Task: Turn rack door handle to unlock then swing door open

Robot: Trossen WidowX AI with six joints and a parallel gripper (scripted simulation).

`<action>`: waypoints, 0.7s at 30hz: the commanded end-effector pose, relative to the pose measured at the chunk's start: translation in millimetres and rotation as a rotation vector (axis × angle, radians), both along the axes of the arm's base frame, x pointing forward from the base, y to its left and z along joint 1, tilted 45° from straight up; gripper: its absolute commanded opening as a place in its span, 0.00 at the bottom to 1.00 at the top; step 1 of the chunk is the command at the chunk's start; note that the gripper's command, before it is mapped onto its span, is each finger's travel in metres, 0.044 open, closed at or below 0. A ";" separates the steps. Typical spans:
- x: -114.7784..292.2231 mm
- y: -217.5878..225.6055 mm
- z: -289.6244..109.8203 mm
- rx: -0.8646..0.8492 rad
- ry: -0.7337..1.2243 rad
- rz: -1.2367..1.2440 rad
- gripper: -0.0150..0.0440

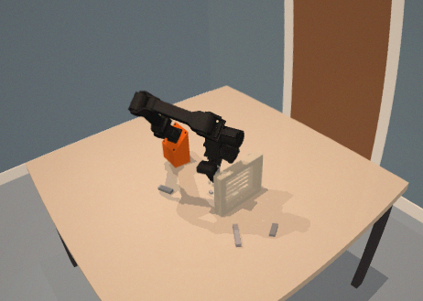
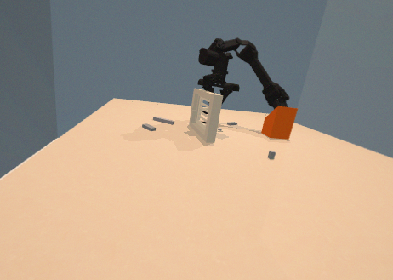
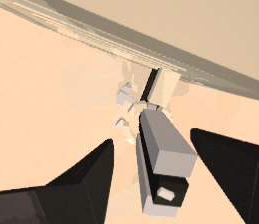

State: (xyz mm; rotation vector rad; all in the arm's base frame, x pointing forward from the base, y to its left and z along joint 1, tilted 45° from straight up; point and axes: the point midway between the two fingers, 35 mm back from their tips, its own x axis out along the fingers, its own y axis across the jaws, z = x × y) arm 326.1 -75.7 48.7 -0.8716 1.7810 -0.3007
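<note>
The cream rack frame (image 1: 220, 196) (image 2: 214, 120) stands upright on the table. A slatted panel shows inside its outline in the top and exterior views; the door's angle is hard to tell. My gripper (image 1: 213, 176) (image 2: 216, 94) (image 3: 151, 138) points down beside the rack, on the side toward the orange base. It is open. The grey handle (image 3: 170, 142) stands between the spread fingers in the wrist view, with visible space to both fingertips. A black gap shows between its two grey bars. The handle is mostly hidden in the top and exterior views, and how far it is turned cannot be told.
The orange arm base (image 1: 177, 150) (image 2: 279, 123) stands behind the gripper. Grey bars (image 1: 236, 235) (image 1: 273, 230) (image 2: 163, 121) (image 2: 149, 128) lie beyond the rack. Another grey bar (image 1: 166, 189) (image 2: 231, 123) lies on the arm's side. A small grey block (image 2: 271, 155) lies near the base.
</note>
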 end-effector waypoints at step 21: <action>0.1 -0.1 -0.1 0.177 0.786 0.821 0.75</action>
